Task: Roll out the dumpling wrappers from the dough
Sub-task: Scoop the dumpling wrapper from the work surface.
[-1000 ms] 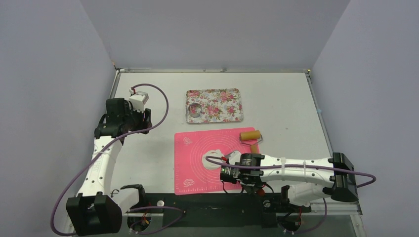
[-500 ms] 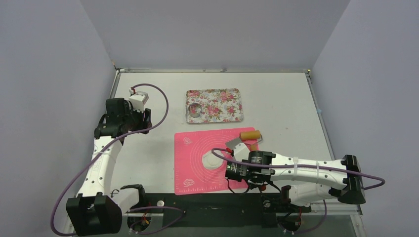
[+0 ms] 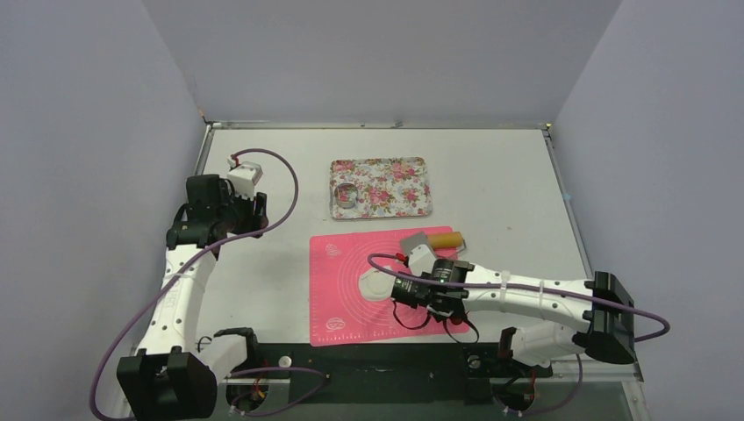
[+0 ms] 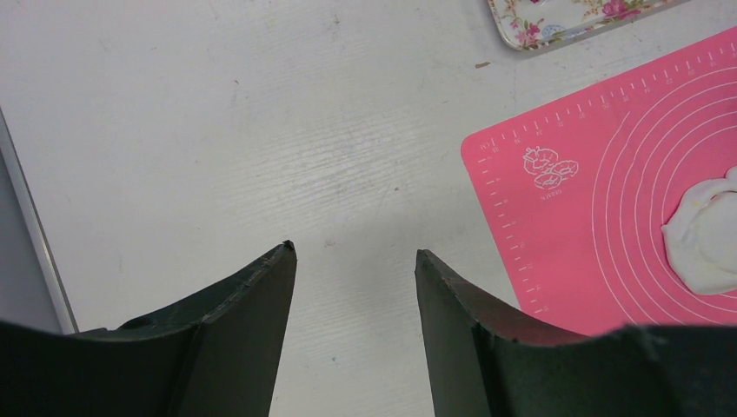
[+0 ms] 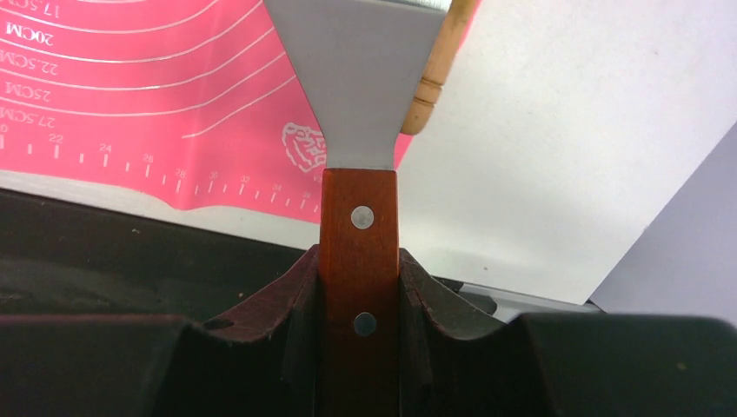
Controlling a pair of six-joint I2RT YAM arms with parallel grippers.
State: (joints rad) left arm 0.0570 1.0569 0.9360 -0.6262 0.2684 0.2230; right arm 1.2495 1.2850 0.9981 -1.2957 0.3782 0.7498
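The dough [image 3: 375, 285] is a soft white lump on the pink mat [image 3: 342, 272]; it also shows at the right edge of the left wrist view [image 4: 708, 236]. My right gripper [image 3: 421, 270] [image 5: 359, 256] hovers just right of the dough, shut on the wooden handle of a scraper. The scraper's metal blade [image 3: 414, 240] [image 5: 361, 78] points to the far side, close to the rolling pin [image 3: 444, 239] [image 5: 437, 74]. My left gripper [image 3: 250, 210] [image 4: 352, 252] hangs open over bare table, left of the mat. No dumpling wrappers are in view.
A floral tray [image 3: 390, 186] lies beyond the mat with a metal ring cutter [image 3: 346, 195] in its left end. The mat's corner [image 4: 556, 191] and the tray's edge [image 4: 556, 19] show in the left wrist view. Walls close in on the table's left, far and right sides.
The right arm has swung and raised the scraper, so its blade moved from beside the dough toward the rolling pin at the mat's far edge. The left arm stayed still.
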